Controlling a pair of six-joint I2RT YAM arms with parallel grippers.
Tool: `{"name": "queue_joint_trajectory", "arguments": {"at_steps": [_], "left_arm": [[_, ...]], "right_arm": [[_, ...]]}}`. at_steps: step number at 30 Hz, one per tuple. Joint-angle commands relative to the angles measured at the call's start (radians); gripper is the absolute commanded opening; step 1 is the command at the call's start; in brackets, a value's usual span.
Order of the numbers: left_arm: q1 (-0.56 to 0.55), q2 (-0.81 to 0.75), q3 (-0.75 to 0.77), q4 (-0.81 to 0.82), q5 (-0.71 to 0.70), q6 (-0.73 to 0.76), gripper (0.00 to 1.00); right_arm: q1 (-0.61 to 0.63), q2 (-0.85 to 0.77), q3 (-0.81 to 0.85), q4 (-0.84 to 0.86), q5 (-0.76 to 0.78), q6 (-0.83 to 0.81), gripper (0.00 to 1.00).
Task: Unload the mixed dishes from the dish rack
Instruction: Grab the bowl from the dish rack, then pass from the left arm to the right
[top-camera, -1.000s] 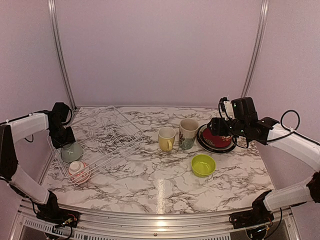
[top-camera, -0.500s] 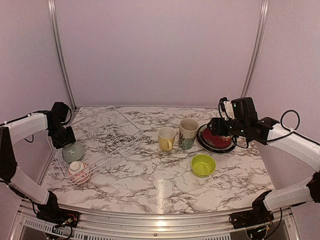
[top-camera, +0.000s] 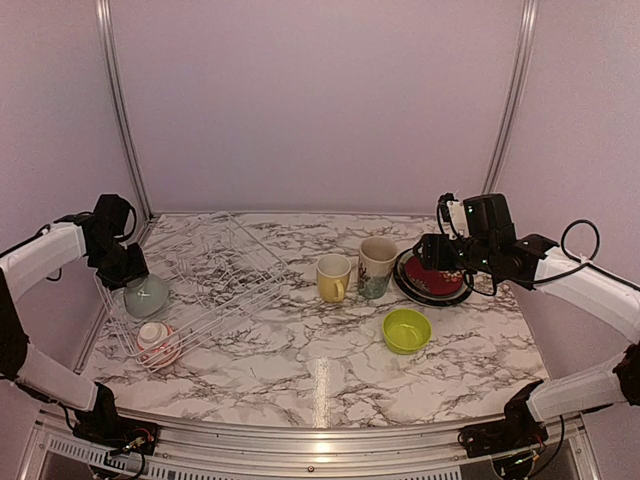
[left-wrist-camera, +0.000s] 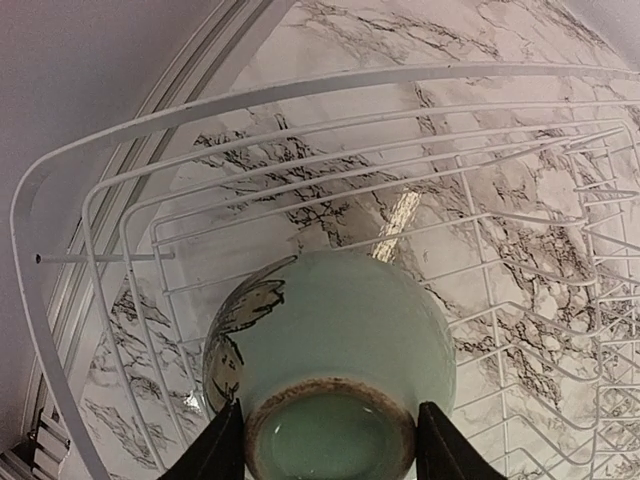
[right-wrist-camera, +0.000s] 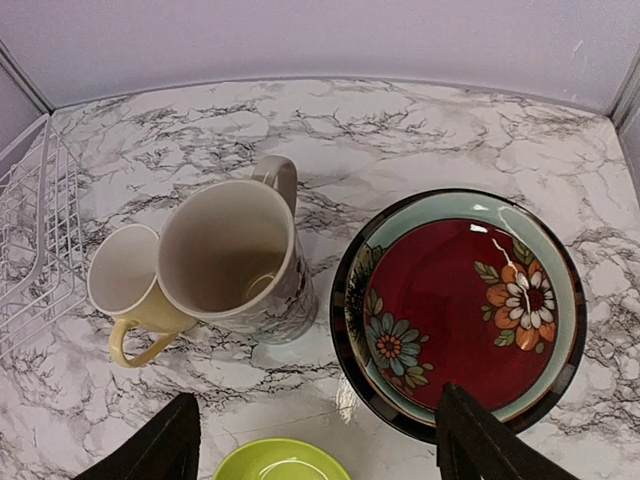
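Observation:
My left gripper (top-camera: 126, 271) is shut on an upside-down pale green bowl (top-camera: 146, 296) at the left end of the white wire dish rack (top-camera: 215, 275). In the left wrist view the fingers (left-wrist-camera: 225, 450) clasp the bowl's foot ring (left-wrist-camera: 330, 440), above the rack wires (left-wrist-camera: 300, 95). A red-patterned bowl (top-camera: 158, 343) lies in the rack's near corner. My right gripper (top-camera: 432, 252) is open and empty, hovering above the table near the stacked plates (right-wrist-camera: 470, 310).
On the table stand a yellow mug (top-camera: 333, 277), a beige mug (top-camera: 377, 265), a lime-green bowl (top-camera: 406, 330) and the plate stack (top-camera: 432, 280) with the red patterned plate on top. The left wall is close beside the rack.
My left arm has risen and drawn back a little, and the pale green bowl has lifted slightly with it. The right arm has not moved.

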Motion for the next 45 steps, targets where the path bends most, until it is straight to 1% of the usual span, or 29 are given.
{"name": "queue_joint_trajectory", "arguments": {"at_steps": [1, 8, 12, 14, 19, 21, 24, 28, 35, 41, 45], "left_arm": [[0.002, -0.06, 0.06, -0.008, 0.036, 0.005, 0.25], [0.003, -0.11, 0.098, -0.005, 0.095, -0.01, 0.24], [0.003, -0.152, 0.126, 0.002, 0.124, -0.022, 0.25], [0.003, -0.178, 0.134, 0.031, 0.147, -0.028, 0.25], [0.003, -0.234, 0.135, 0.125, 0.259, -0.056, 0.25], [0.002, -0.245, 0.131, 0.159, 0.296, -0.075, 0.25], [0.003, -0.255, 0.118, 0.222, 0.367, -0.118, 0.25], [0.003, -0.26, 0.094, 0.307, 0.434, -0.173, 0.25], [-0.016, -0.237, -0.013, 0.57, 0.582, -0.34, 0.24], [-0.082, -0.211, -0.049, 0.704, 0.594, -0.407, 0.25], [-0.125, -0.193, -0.054, 0.744, 0.602, -0.427, 0.25]], "right_arm": [[-0.004, 0.004, 0.014, 0.021, -0.022, 0.019, 0.78], [0.003, 0.003, 0.047, 0.036, -0.06, 0.022, 0.78], [0.033, 0.009, 0.085, 0.062, -0.082, 0.039, 0.78], [0.072, 0.017, 0.116, 0.08, -0.074, 0.04, 0.78], [0.165, 0.081, 0.222, 0.108, -0.062, 0.04, 0.78], [0.182, 0.108, 0.252, 0.138, -0.09, 0.051, 0.78], [0.192, 0.15, 0.278, 0.219, -0.189, 0.092, 0.78], [0.201, 0.255, 0.344, 0.316, -0.317, 0.189, 0.77], [0.27, 0.469, 0.47, 0.545, -0.494, 0.371, 0.77], [0.337, 0.682, 0.647, 0.639, -0.583, 0.47, 0.77], [0.361, 0.806, 0.767, 0.675, -0.638, 0.514, 0.77]]}}
